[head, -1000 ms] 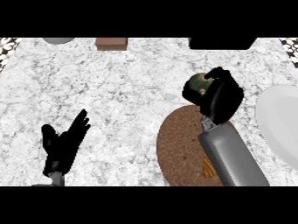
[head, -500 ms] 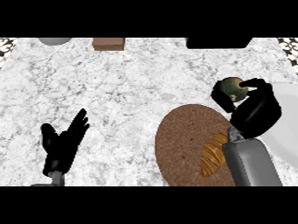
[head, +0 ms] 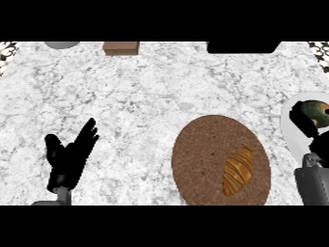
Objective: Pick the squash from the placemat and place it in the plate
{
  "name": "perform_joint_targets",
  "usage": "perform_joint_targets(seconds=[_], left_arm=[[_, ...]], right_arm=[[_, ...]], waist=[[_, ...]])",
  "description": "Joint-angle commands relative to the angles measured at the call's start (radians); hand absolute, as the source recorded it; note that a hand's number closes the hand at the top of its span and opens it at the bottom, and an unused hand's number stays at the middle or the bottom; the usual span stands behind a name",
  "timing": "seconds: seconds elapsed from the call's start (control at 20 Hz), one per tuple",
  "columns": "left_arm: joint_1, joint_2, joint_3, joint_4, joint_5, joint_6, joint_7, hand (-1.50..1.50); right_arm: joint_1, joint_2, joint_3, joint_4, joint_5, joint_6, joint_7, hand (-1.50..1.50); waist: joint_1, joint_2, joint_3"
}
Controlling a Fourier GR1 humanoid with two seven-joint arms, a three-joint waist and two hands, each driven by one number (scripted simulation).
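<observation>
While held over the plate, these were the particulars:
Squash (head: 314, 112): dark green, round, above the white plate (head: 292, 140) at the view's right edge.
Right robot hand (head: 328, 142): fingers curled round the squash.
Placemat (head: 206, 149): brown oval, just left of the plate, bearing a croissant (head: 238, 171).
Left robot hand (head: 68, 157): spread, fingers up, resting over the marble counter (head: 145, 91) at lower left.
Far edge: brown block (head: 121, 48).

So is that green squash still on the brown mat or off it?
Off it. The squash sits in the right hand, over the plate, beside the placemat.
</observation>
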State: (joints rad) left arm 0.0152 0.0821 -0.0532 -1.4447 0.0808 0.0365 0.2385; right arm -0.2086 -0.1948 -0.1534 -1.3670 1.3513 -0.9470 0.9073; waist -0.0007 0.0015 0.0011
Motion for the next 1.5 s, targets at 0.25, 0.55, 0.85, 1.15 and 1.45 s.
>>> perform_joint_targets(seconds=[0.25,0.55,0.85,1.15,1.45], left_arm=[[-0.005,-0.012,-0.007,-0.027,-0.007,0.005,0.016,0.0],[0.011,0.005,0.012,0.033,-0.006,-0.024,-0.04,0.0],[-0.001,0.015,0.015,0.017,0.001,-0.039,-0.038,0.0],[0.005,0.014,0.02,0.028,0.011,-0.05,-0.032,0.0],[0.001,0.008,0.013,0.013,-0.008,-0.025,-0.011,0.0]], right_arm=[[-0.032,-0.291,-0.073,0.282,-0.521,-0.201,-0.292,1.5],[-0.015,-0.324,-0.12,0.405,-0.808,-0.08,-0.411,1.5],[-0.1,-0.362,-0.142,0.641,-0.947,0.154,-0.604,-1.5],[-0.147,-0.351,-0.298,0.721,-1.138,0.211,-0.999,-1.5],[-0.131,-0.277,-0.493,0.641,-1.348,0.202,-1.301,-1.5]], waist=[[0.011,0.001,0.002],[0.007,0.003,0.003],[0.032,0.01,0.006],[0.024,0.01,0.007],[0.002,0.003,0.004]])
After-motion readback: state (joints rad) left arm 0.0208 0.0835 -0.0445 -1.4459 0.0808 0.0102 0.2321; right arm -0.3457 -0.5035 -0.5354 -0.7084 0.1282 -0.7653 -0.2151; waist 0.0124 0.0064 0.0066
